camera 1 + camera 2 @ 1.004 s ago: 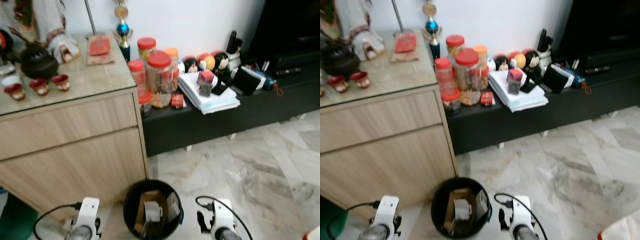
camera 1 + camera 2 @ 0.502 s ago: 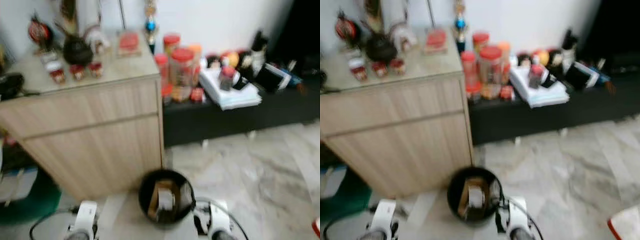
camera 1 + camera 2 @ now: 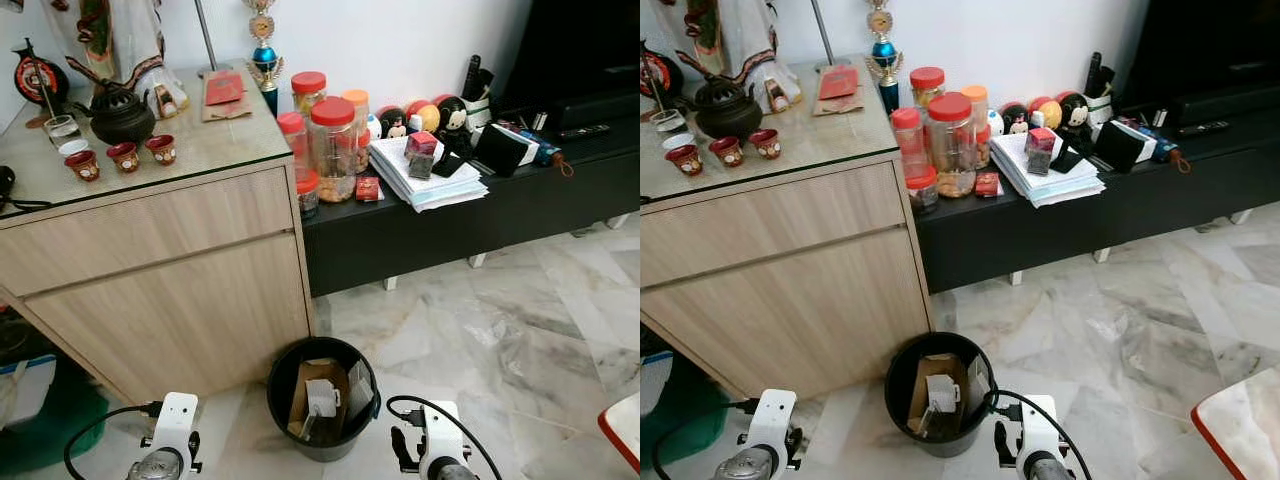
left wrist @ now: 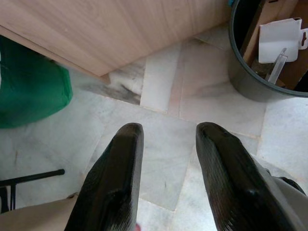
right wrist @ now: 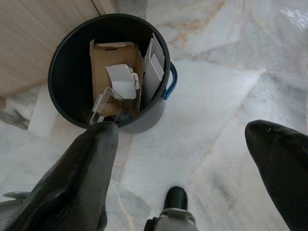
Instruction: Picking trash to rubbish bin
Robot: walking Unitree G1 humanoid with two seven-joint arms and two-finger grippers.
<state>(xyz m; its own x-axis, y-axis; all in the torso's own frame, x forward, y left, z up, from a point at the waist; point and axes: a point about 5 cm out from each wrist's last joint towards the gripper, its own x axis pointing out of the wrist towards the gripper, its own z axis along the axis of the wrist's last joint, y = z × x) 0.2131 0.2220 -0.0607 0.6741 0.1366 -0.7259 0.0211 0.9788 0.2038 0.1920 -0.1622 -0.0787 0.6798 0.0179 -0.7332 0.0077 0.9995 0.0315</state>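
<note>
between the two lowered arms, just ahead of them, stands the black rubbish bin (image 3: 323, 397) on the marble floor (image 3: 520, 330), holding a cardboard box (image 5: 113, 72) and white scraps. left gripper (image 4: 166, 144) is spread and empty; right gripper (image 5: 183, 144) is spread wide, empty. blur from half a second ago has cleared. bin's bottom is hidden under the trash.

At the lower right frame corner a red-rimmed white object (image 3: 622, 428) is cut off, and a green item (image 3: 45, 430) at lower left likewise.
</note>
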